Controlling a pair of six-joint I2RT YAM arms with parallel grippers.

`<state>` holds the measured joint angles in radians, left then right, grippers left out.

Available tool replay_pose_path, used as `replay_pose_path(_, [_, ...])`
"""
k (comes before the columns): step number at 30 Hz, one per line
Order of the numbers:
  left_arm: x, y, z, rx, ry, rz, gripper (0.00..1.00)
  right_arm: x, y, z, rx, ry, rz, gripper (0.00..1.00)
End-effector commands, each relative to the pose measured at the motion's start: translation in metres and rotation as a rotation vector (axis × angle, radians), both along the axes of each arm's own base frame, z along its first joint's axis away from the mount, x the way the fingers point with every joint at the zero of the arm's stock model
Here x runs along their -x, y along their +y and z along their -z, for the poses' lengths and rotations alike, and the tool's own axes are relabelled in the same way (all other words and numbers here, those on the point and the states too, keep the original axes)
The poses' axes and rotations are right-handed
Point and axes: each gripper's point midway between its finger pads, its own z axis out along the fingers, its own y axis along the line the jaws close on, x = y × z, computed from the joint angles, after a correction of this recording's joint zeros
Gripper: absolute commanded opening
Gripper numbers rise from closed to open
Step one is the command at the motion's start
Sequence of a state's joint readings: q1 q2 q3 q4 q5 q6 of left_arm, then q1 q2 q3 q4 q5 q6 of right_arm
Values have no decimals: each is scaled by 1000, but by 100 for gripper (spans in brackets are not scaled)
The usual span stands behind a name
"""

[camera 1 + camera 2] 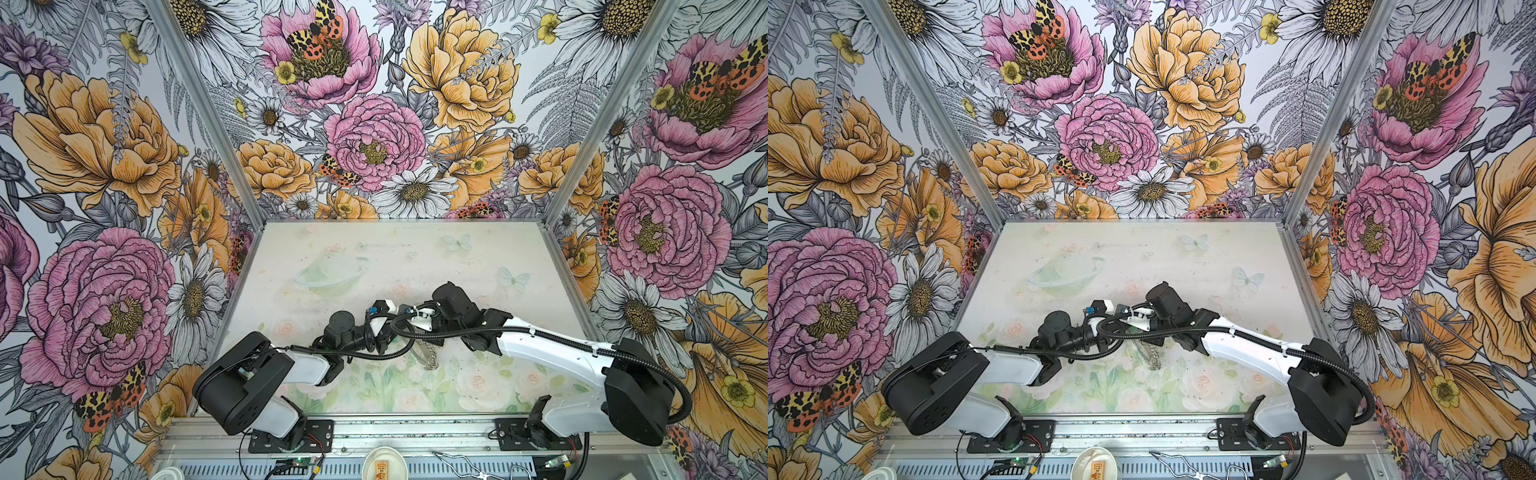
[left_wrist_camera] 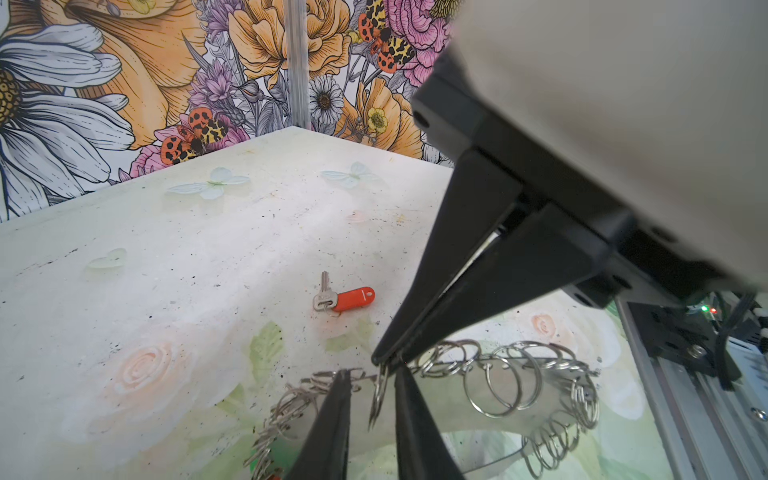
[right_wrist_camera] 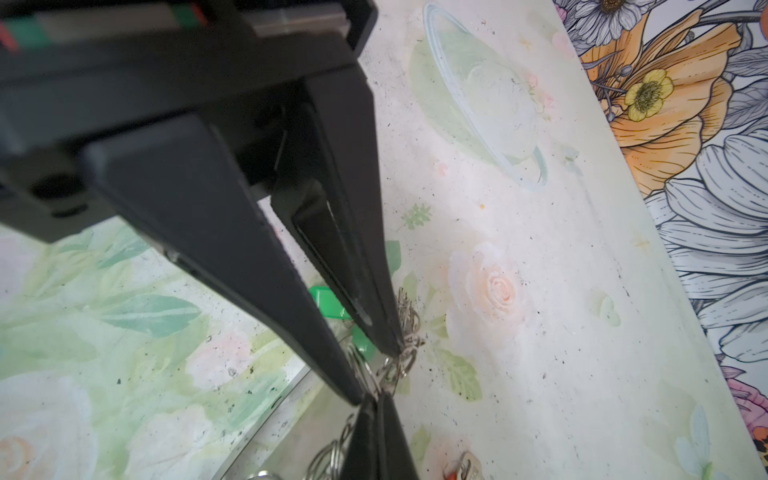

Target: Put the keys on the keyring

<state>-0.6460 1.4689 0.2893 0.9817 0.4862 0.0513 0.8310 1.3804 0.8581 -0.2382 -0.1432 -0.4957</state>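
1. Two white-and-black arms loom nearest in both top views. The left arm [image 1: 303, 365] reaches in from 8 o'clock and the right arm [image 1: 552, 353] from 4 o'clock, and they meet just toward 6 o'clock of centre.
2. Beneath them the surface [image 1: 457, 257] is matte, pale and speckled, printed with faded roses and butterflies.
3. Where the arms meet lies the keyring [image 1: 428, 355], a wide, smooth grey band fringed with thin, glinting wire loops.
4. The right pincer [image 2: 379, 361], long, black and tapered, is closed and appears to pinch one split ring [image 2: 377, 399] upright. The left pincer [image 2: 372, 374] straddles that same loop, its jaws slightly apart and not clamping it.
5. An orange key [image 2: 345, 298], with a glossy plastic head and a silver blade, lies loose on bare surface apart from the fringe. A green key head [image 3: 326, 300] sits against the fringe; I cannot tell whether it is threaded.
6. My judgement is that the task is partway at best. The loop needs prying open, and the orange key is not yet threaded.
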Motion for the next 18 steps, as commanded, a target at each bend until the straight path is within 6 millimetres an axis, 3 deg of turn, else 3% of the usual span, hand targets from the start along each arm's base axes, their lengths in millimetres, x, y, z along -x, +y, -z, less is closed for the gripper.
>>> replay_pose_path(1, [-2,-5,-4,4,-3,10,21,6,3,-10,-22,-5,-27,0])
replay_pose_path(18, [0,-7,2,-11,16,24,1,6,5,-12,-46,3,-28,0])
